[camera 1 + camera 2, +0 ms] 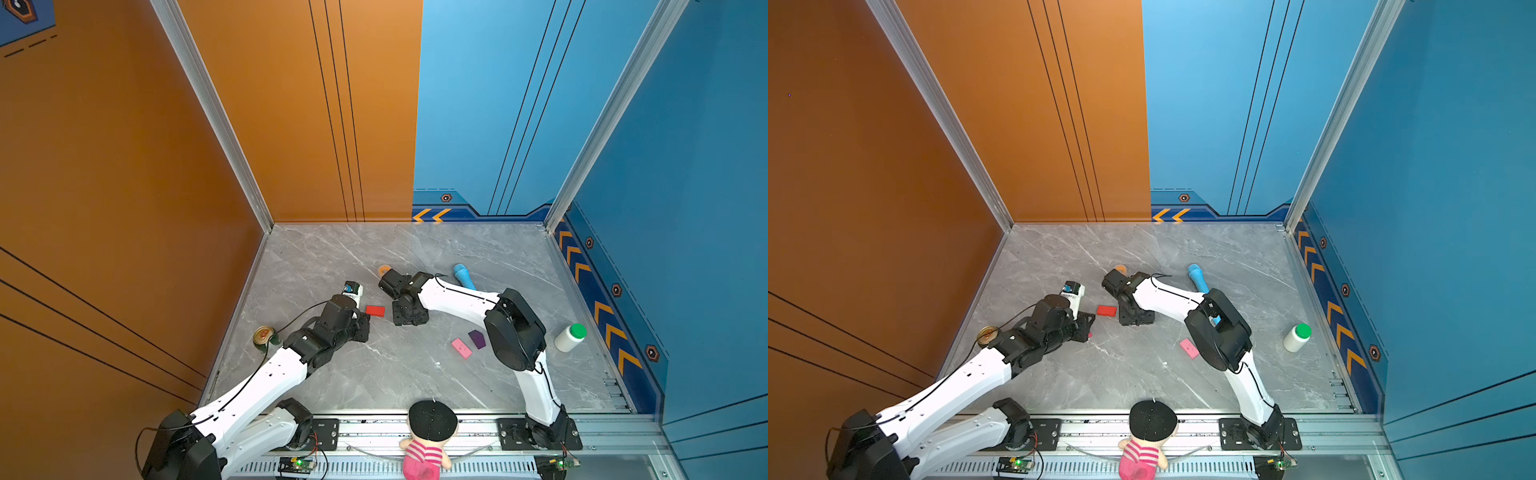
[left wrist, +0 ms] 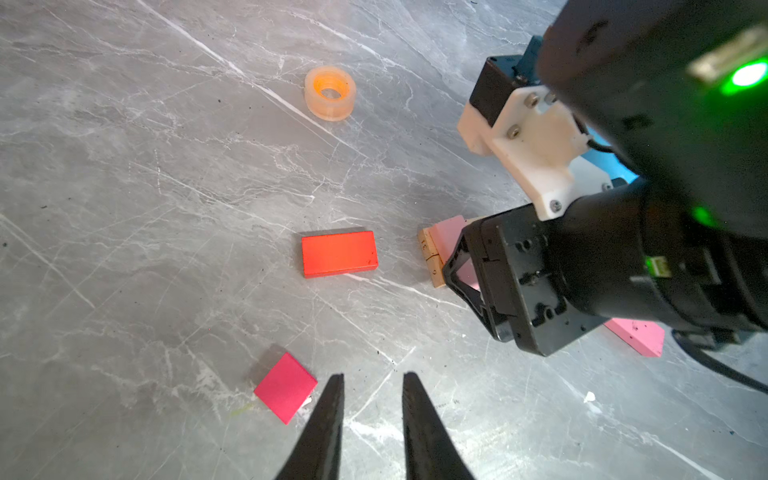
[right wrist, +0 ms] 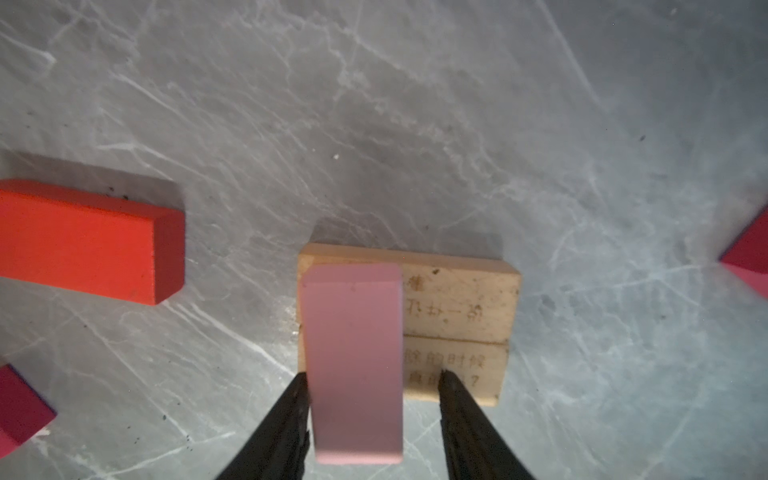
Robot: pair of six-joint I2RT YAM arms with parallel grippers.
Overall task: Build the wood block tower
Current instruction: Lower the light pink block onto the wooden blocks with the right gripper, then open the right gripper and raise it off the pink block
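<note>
The pale pink painted wooden brick point(image 3: 353, 361) sits on two tan wooden slabs point(image 3: 457, 299), which lie side by side on the grey marbled table point(image 3: 415, 124). It crosses their seam near one end. The right jaws stand spread around it, one touching its side and the other just clear. It is probably light, rigid and smooth-painted, so apt to slide; pinch across the long flat sides, mid-length. A red wooden brick point(image 3: 83, 245) lies nearby. The left jaws hang slightly parted and empty beside a magenta wooden cube point(image 2: 284, 386).
</note>
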